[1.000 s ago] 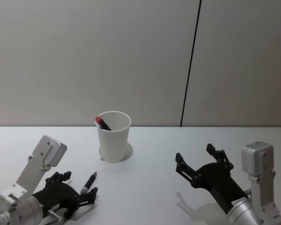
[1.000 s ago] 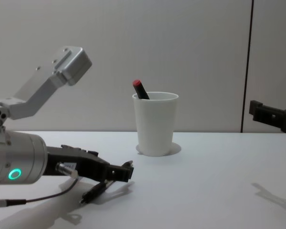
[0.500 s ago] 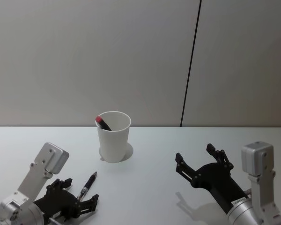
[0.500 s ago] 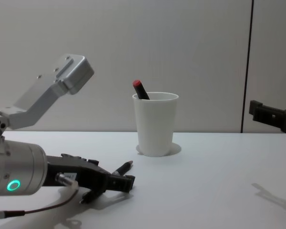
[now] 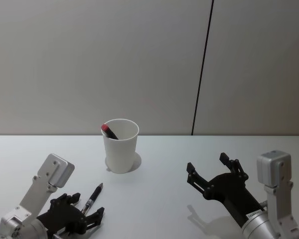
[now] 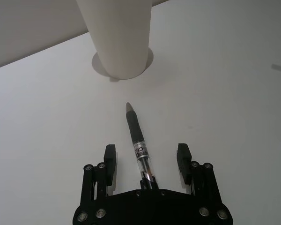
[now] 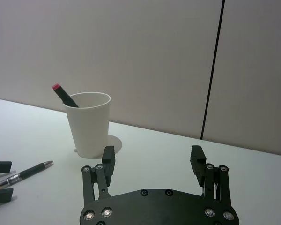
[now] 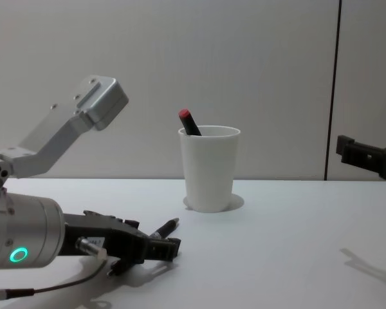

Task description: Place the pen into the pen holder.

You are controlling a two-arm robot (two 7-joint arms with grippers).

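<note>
Two pens are showing. One dark pen [image 6: 138, 140] is lying on the white worktop [image 5: 159, 194], on the robot's left and nearer the robot than the pen holder [image 5: 121, 147]. Its pointed tip is facing the holder's base without reaching it; bare worktop is separating the two. A clear section with a printed label is showing along the barrel.

Left pincer [image 6: 146, 150] is sitting low at the worktop, released, its two black fingers [image 6: 110, 157] standing on either side of the pen's rear half. A gap is showing between each finger and the barrel, so neither is touching it in the left wrist view. The pen's back end is running in toward the pincer's body, where contact cannot be judged.

The pen holder, a plain white paper cup, is standing upright on the worktop near the wall, a little left of centre in the head view. A second pen [image 8: 189, 121], dark with a red end, is leaning inside it, the red end sticking up over the rim on the robot's left side.

Right pincer [image 7: 153, 152] is hanging above the worktop on the robot's right, well apart from the holder and from both pens. Its fingers are spread wide and are gripping nothing.
</note>
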